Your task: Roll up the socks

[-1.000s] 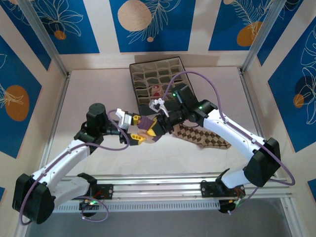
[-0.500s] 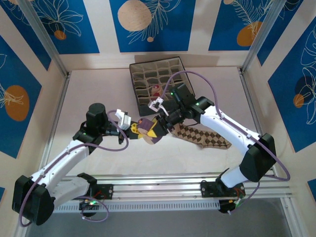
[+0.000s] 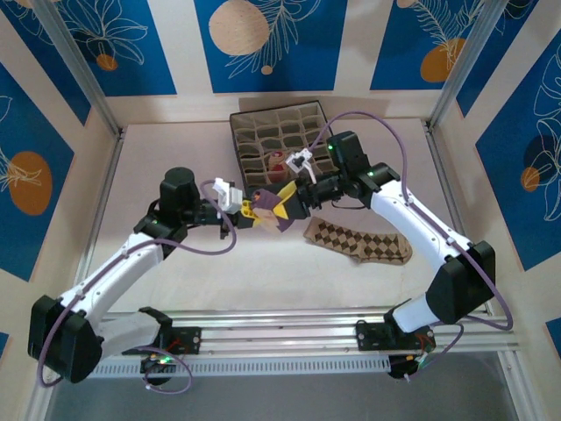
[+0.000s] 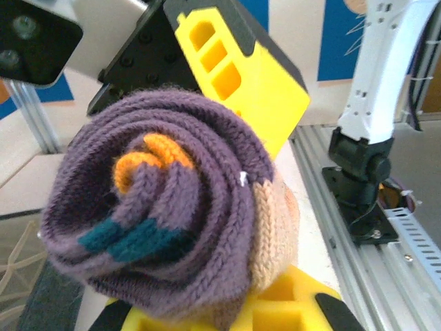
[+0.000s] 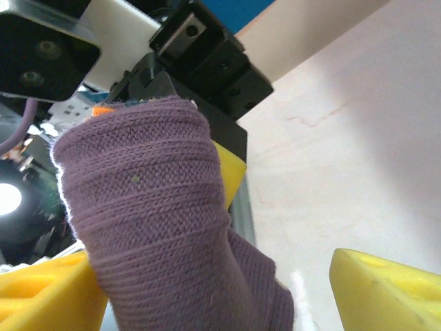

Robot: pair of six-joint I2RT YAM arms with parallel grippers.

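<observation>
L gripper (image 4: 251, 196) is clamped on the purple sock (image 4: 165, 221). The sock is a tight roll pinched at its lower edge betw. its two closed yellow fingertips. The spiral end faces the wrist cam, w/ orange and teal bits at the centre and the beige toe part on the outer wrap next to the fingertips. R gripper (image 5: 207, 296) is spread wide. Its yellow fingers (image 5: 386, 289) stand well apart w/ the roll in the gap. The roll sits close against one finger, whether touching can't tell, w/ a clear gap to the other. A loose purple end hangs down betw. them. L gripper's black-and-yellow tip shows right behind the roll. From above, the two grippers meet nearly tip to tip, roll betw. them. It is gripped by the L one only and looks lifted off the table (image 3: 175, 272). The diamond sock (image 3: 359, 241) lies flat on the table just beside the R gripper, on its near side under the R forearm, untouched. The box (image 3: 263, 132) sits just beyond both grippers on the far side. The beige sock (image 3: 279, 163), maroon toe up, is in one of the box's near compartments, close behind the R gripper; which cell exactly, can't tell.
</observation>
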